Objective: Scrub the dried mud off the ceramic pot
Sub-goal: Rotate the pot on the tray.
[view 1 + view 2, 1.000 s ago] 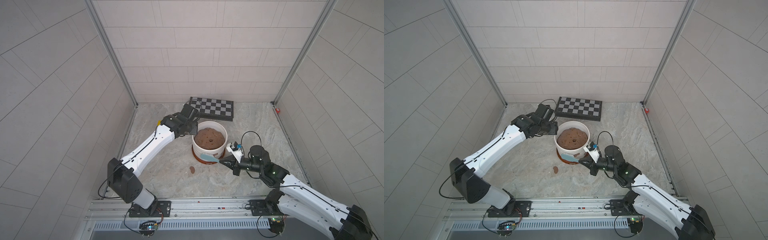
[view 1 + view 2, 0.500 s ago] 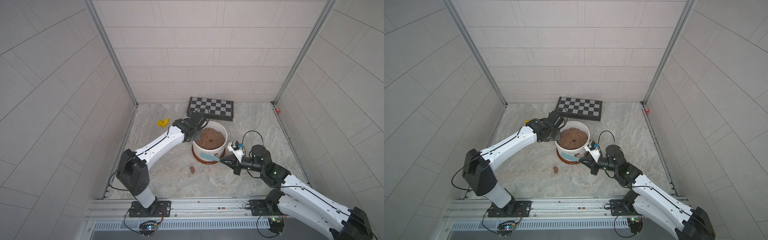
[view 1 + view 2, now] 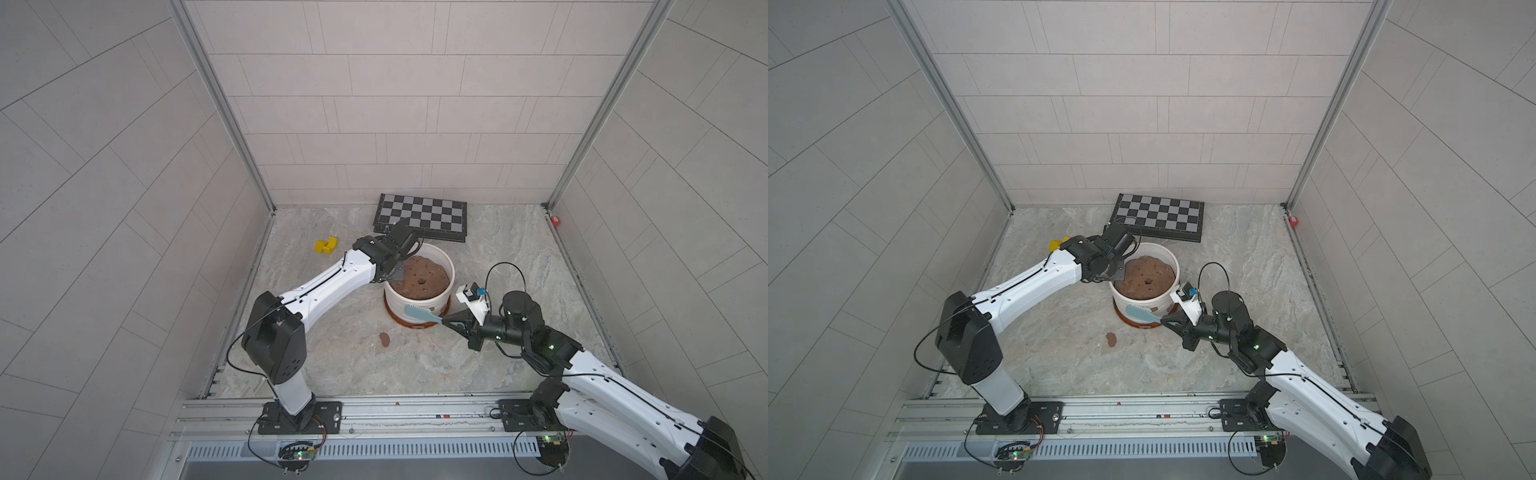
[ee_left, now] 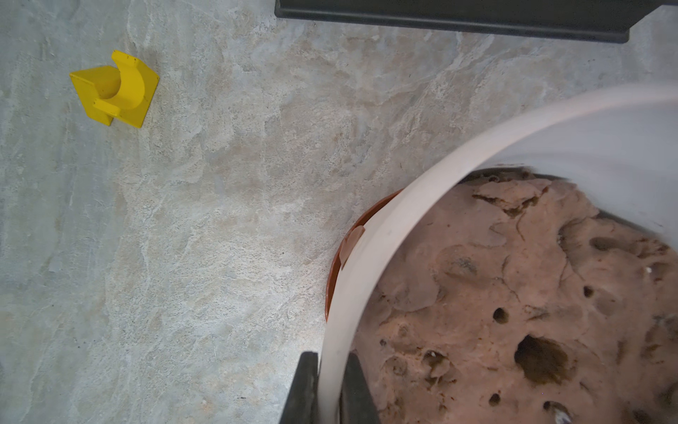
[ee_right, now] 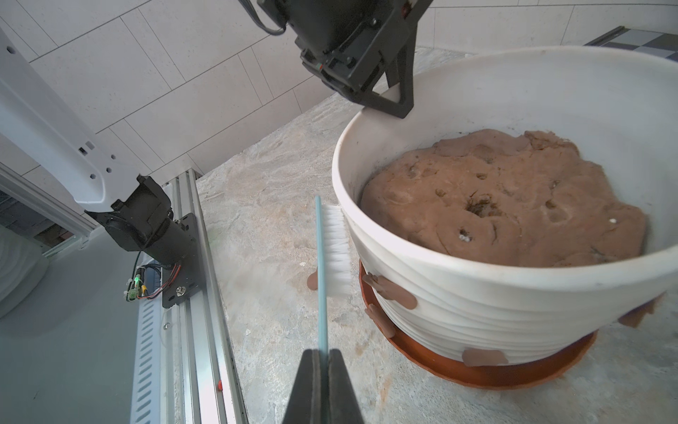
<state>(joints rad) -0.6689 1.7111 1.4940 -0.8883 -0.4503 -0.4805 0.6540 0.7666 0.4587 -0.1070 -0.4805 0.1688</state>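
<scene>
Ceramic pot (image 3: 451, 270) sits mid-bench on a terracotta saucer (image 5: 477, 374), just in front of the chessboard (image 3: 422, 217). It is white with a ribbed wall, upright, and filled with a brown soil mound (image 5: 513, 198) that has a hole at centre.

Dried mud (image 5: 392, 290) shows as several flat reddish-brown patches stuck on the lower wall facing the robot, some reaching down to the saucer edge. Another patch sits on the wall on the left-arm side, seen in the left wrist view. One loose chip lies on the bench (image 3: 498, 249), in front of the pot toward the robot's left and apart from the saucer; both top views show it.

Right pincer (image 5: 321, 352) is clamped on the thin teal handle of a brush (image 5: 323, 257), jaws pressed together on it. The brush head is at the pot's front wall with its white bristles turned toward the ribs — they look to be close to the wall, low down by the patches, not clearly touching.

Left pincer (image 4: 329, 356) is clamped on the pot rim on its far-left side, one finger outside the wall and one inside over the soil.

A yellow block (image 3: 326, 246) lies on the bench well to the left of the pot, near the side wall.
</scene>
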